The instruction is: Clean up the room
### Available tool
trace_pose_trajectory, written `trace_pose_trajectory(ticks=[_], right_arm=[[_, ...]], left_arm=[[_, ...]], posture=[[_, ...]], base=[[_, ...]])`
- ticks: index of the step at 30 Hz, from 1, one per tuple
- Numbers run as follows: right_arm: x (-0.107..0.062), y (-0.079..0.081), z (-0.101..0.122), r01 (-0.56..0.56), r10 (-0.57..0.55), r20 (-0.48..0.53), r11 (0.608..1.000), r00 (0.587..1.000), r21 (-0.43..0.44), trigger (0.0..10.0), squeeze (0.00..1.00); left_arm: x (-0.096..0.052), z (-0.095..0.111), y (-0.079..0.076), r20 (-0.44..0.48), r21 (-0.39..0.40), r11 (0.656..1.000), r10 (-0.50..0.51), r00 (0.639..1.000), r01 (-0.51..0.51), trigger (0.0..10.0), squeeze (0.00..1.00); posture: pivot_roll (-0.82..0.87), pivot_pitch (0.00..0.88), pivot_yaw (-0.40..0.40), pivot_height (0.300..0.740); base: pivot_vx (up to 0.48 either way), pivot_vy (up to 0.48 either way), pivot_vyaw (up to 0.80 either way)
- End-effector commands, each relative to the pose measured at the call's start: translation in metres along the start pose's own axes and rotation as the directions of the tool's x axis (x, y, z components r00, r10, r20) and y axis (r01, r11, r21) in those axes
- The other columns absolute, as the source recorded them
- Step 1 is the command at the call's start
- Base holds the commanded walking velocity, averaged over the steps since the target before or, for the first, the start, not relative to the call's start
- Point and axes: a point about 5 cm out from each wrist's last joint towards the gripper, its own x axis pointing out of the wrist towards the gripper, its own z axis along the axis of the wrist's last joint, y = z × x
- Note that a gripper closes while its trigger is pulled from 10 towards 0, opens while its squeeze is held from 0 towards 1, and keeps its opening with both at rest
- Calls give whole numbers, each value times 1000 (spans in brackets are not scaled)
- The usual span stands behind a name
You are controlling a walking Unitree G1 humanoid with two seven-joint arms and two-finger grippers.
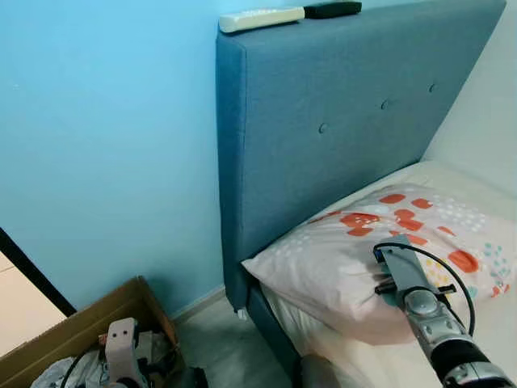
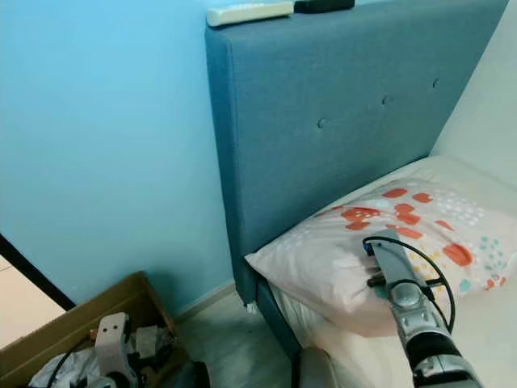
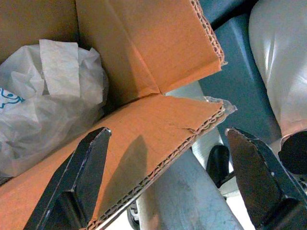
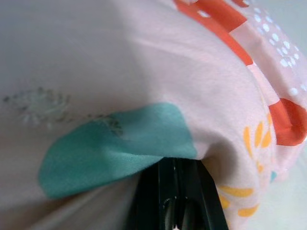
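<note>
A pale pillow printed with red, teal and yellow shapes lies at the head of the bed, against the blue headboard. My right gripper is pressed into the pillow's near side. Its black fingers stand together, and the fabric bunches into folds between them. Low on the left, my left gripper hangs open over the flap of a cardboard box. A crumpled white plastic bag lies inside the box.
A white remote and a black remote rest on top of the headboard. The box stands on the floor by the blue wall, left of the bed. A strip of grey floor runs between box and bed frame.
</note>
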Motion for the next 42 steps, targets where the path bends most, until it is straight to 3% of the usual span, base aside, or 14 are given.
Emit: trace_pose_trajectory(ticks=[1,12,14,15,16,20,22,24,26,27,30,31,35,42], right_arm=[[1,-1,11,21,-25,62,997,998,75,10000,0],[2,13,12,-96,90,32,946,995,310,10000,0],[1,30,13,-187,201,22,862,979,471,10000,0],[1,30,13,-187,201,22,862,979,471,10000,0],[0,39,16,-231,248,39,821,968,522,10000,0],[-3,58,22,-331,350,75,768,934,548,10000,0],[-10,81,26,-442,461,97,737,882,512,10000,0],[-10,80,27,-428,446,98,741,890,517,10000,0],[0,46,18,-215,232,27,843,972,493,10000,0],[0,46,18,-215,232,27,843,972,493,10000,0],[5,15,9,-32,52,-35,906,998,423,10000,0],[5,15,9,-32,52,-35,906,998,423,10000,0],[7,-26,8,137,-139,-23,910,990,391,10000,0],[8,-33,14,117,-135,20,919,991,375,10000,0]], left_arm=[[-2,-5,1,-14,16,1000,-4,1000,4,10000,0],[-2,-4,2,-19,26,1000,-9,1000,9,10000,0],[-2,-2,2,-17,33,999,-11,1000,11,10000,0],[-2,-2,2,-17,33,999,-11,1000,11,10000,0],[-2,-2,3,-17,35,999,-11,1000,12,10000,0],[-4,-4,4,-22,39,999,-10,1000,11,10000,0],[-4,-6,4,-27,41,999,-9,1000,10,10000,0],[-4,-6,4,-27,42,999,-9,1000,10,10000,0],[-3,-4,3,-22,41,999,-12,1000,13,10000,0],[-3,-4,3,-22,41,999,-12,1000,13,10000,0],[-2,-3,2,-21,42,999,-15,1000,16,10000,0],[-2,-3,2,-21,42,999,-15,1000,16,10000,0],[-1,-2,0,-25,42,999,-20,999,21,10000,0],[3,-1,-7,-26,44,998,-38,999,39,10000,0]], posture=[[113,160,-29,605],[115,162,-21,605],[118,163,-20,605],[118,163,-20,605],[119,162,-19,605],[116,161,-17,605],[119,159,-18,605],[120,157,-20,605],[120,150,-19,605],[120,150,-19,605],[117,146,-19,605],[117,146,-19,605],[101,136,-13,605],[102,122,-16,605]], base=[[0,0,0],[0,0,0],[0,0,0],[0,0,0],[0,0,0],[0,0,0],[0,0,0],[0,0,0],[0,0,0],[0,0,0],[0,0,0],[0,0,0],[0,0,0],[0,0,0]])
